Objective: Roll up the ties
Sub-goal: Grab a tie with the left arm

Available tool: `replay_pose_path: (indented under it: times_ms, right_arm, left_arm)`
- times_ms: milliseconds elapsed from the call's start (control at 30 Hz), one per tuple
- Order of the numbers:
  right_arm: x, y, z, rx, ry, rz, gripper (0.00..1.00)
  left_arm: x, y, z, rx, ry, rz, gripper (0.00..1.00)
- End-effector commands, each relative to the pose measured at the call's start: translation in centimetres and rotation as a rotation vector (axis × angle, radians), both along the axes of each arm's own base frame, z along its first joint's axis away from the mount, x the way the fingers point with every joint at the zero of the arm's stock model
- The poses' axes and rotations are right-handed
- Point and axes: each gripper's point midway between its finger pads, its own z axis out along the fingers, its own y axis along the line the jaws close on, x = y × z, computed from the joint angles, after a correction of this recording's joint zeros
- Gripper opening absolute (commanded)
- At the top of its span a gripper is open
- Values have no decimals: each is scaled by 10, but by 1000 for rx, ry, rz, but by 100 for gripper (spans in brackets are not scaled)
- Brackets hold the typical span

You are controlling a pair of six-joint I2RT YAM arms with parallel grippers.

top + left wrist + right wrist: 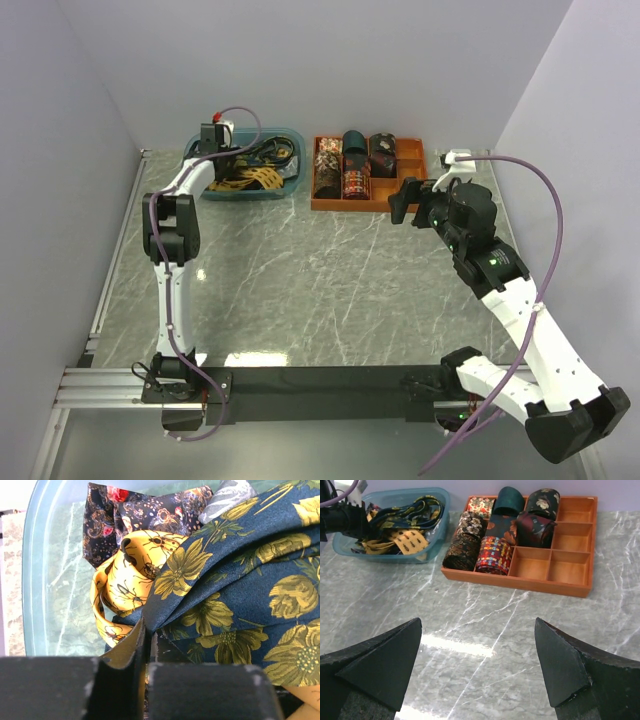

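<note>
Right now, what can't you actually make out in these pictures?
- Top view: left claw, hidden behind its own wrist over the bin.
- Left wrist view: both ends of the navy tie, cut off by the frame.
- Right wrist view: how many ties fill the bin; they overlap.

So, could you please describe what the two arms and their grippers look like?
The left arm and right arm both have white links joined by black joint housings. A thin purple cable loops from each wrist towards the base. Small green lights glow on the right arm. The right gripper has matte black wedge fingers tapering to points; the left gripper is black too.
</note>
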Motion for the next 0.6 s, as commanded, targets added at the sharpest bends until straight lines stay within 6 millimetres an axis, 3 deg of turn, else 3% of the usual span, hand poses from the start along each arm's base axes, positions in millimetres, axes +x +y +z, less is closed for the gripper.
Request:
replay_pose_path:
  times_ms: [0,133,167,333,500,567]
  right_arm:
    - [-2,5,24,43,-48,17,100]
    - [-4,7,25,57,-57,29,100]
    - [-5,7,26,58,-62,31,100]
    - [-7,9,26,62,-76,53,100]
    - [-13,6,30,50,-110,60,100]
    - [-16,5,32,53,-128,61,100]
  left_arm:
    - [8,6,52,-2,-122,38,1]
    - [-2,7,87,-31,-168,73,1]
    - [-6,7,105,-40,-194,81,1]
    - [-28,13,158,-77,-245,158,1]
    - [-62,20,234,-114,-344,219,1]
    - [-78,25,277,-117,-417,245,1]
